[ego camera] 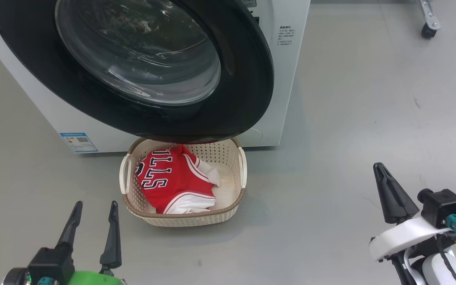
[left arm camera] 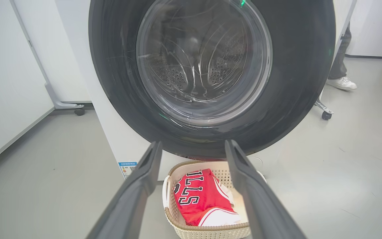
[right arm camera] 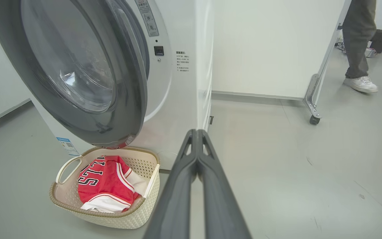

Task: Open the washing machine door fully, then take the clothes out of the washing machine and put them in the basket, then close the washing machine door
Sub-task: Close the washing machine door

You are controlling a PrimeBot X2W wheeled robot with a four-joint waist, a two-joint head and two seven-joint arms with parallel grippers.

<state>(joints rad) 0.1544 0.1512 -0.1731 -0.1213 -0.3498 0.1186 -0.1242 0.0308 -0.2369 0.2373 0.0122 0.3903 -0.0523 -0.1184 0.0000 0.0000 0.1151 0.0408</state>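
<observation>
On the grey floor just in front of the washing machine (ego camera: 287, 79) sits the basket (ego camera: 184, 221), its far rim tucked under the lower edge of the washing machine door (ego camera: 141, 55). The clothes (ego camera: 172, 178) lie inside it: a red jersey with dark, white-outlined letters uppermost and white trim bunched toward the near and right sides. The basket's right part shows bare cream bottom.

The door's black ring and bulging glass face the robot. From the right wrist view the door (right arm camera: 22, 66) appears to stand a little off the machine's white front (right arm camera: 184, 83) on its right side, not flush. Through the glass in the left wrist view the perforated steel drum can be made out. A small blue label (ego camera: 78, 142) sits low on the machine's front, left of the basket.

The left gripper (ego camera: 96, 206) hangs near and left of the basket, its two fingers spread wide with nothing between them. The right gripper (ego camera: 378, 168) is well off to the right above bare floor, its fingers pressed together and holding nothing.

Far to the right a person's leg and white shoe (right arm camera: 360, 83) stand beside a castor (right arm camera: 313, 120) of a white panel.
</observation>
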